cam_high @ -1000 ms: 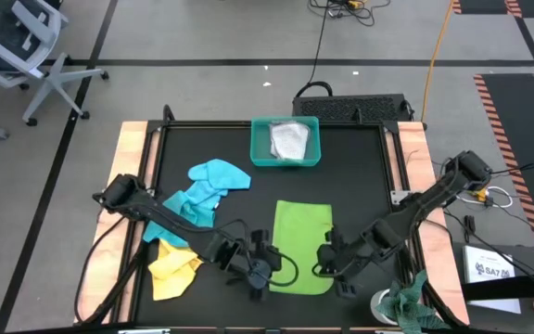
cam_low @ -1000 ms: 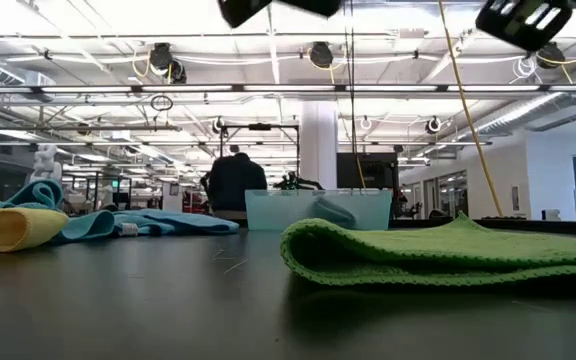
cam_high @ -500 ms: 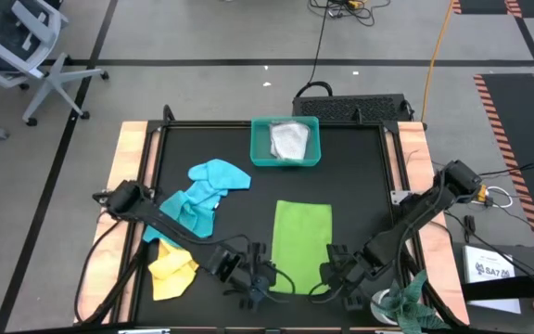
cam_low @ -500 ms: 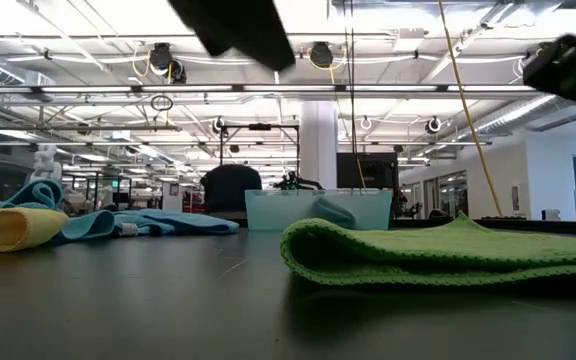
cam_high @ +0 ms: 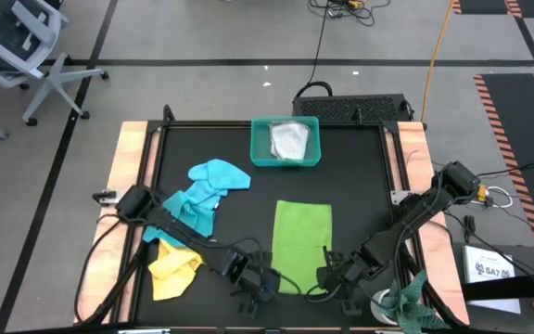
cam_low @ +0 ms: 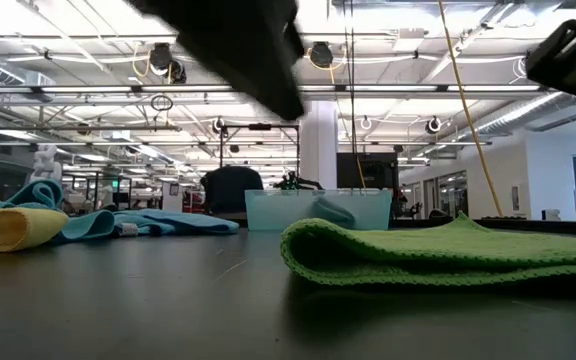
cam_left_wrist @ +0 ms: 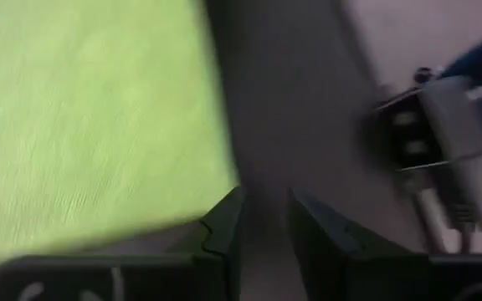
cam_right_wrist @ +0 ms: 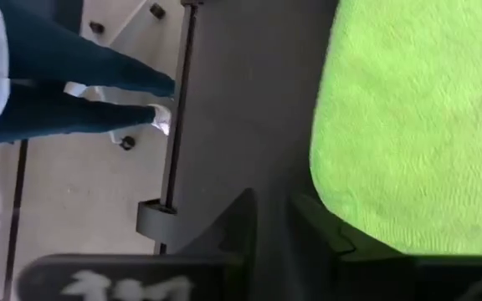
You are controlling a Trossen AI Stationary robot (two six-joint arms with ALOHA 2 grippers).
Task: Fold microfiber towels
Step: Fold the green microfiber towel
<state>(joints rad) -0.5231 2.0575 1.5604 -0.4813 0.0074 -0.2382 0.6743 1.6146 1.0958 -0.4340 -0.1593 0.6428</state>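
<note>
A lime green towel [cam_high: 302, 245] lies folded flat on the black table [cam_high: 360, 186], its folded edge [cam_low: 303, 250] toward the left side. My left gripper [cam_high: 256, 289] stands low over the table just outside the towel's near left corner [cam_left_wrist: 212, 188]. Its fingers are open, with only bare table between them [cam_left_wrist: 264, 230]. My right gripper [cam_high: 334, 280] stands at the towel's near right corner [cam_right_wrist: 329, 201], also open over bare table [cam_right_wrist: 273, 221]. Whether one of its fingers grazes the towel's edge cannot be told.
A teal tray [cam_high: 260, 148] at the far middle holds a pale grey cloth [cam_high: 290, 141]. Turquoise and light blue towels [cam_high: 204, 190] and a yellow one [cam_high: 172, 267] lie crumpled at the left. A mottled green rag [cam_high: 406, 306] hangs off the near right corner. A person's legs [cam_right_wrist: 57, 84] stand beyond the table's edge.
Both grippers have gone toward the table's near edge and down, from over the green towel's near part to just outside its near corners. The towel has stayed folded and flat where it lay.
</note>
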